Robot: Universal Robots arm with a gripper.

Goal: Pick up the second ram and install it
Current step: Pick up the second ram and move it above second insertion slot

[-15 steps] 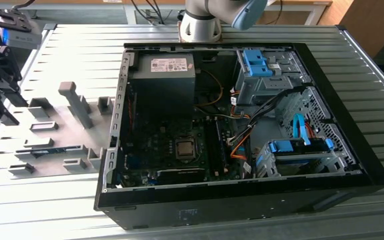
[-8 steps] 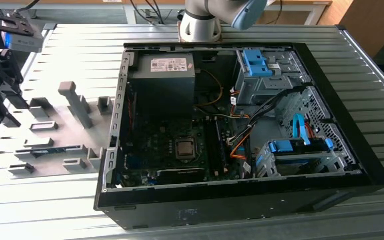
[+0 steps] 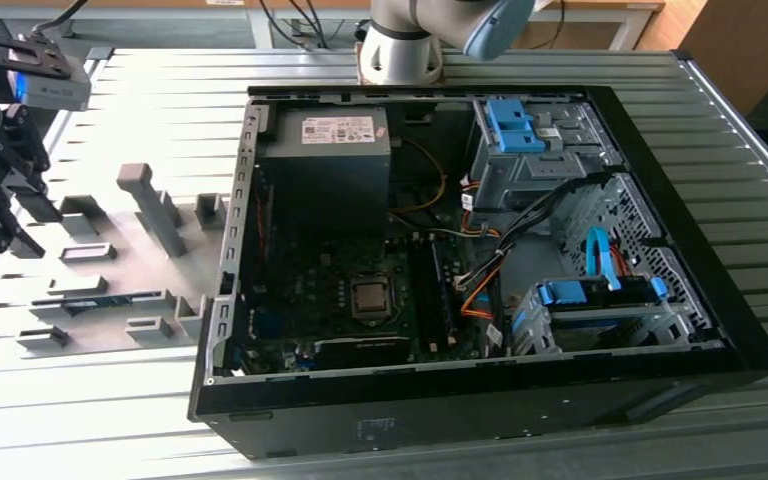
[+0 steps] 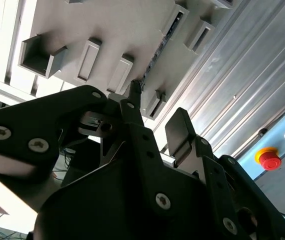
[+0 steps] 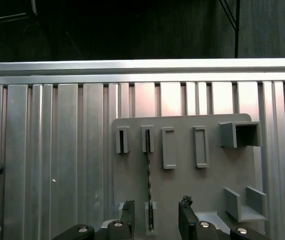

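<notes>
The jaws stand apart with nothing in them. Their two black fingertips (image 5: 185, 209) sit one on each side of the second ram (image 5: 148, 180), a long, thin, dark blue-green memory stick seen edge-on. The gap is much wider than the stick is thick, and I cannot see either tip touching it.

The stick stands on its long edge in a flat grey plastic fixture plate (image 5: 192, 187). One end sits in a small slotted grey block (image 5: 150, 222) right between the fingertips. The other end sits in a matching block (image 5: 147, 139) farther out from the jaws. In the second wrist view the stick (image 4: 155, 55) runs away from the fingertips (image 4: 180, 127) as a thin dark line across the plate.

Just beside the stick's far block stand three more raised grey blocks: another slotted one (image 5: 122, 140) and two rectangular frames (image 5: 168, 148). Farther off on the same side as the frames is an open box-shaped grey block (image 5: 240, 135), with an angled holder (image 5: 245, 202) nearer the jaws. None of these lies between the fingertips and the stick.

The plate rests on a ribbed aluminium tabletop (image 5: 57, 150), bare on the side away from the frames. The tabletop's raised edge (image 5: 132, 66) runs beyond the plate. A red stop button (image 4: 268, 159) sits off to one side. Well apart, to the exterior view's right, lies an open black computer case (image 3: 491, 405) with its motherboard (image 3: 344, 300) exposed.
</notes>
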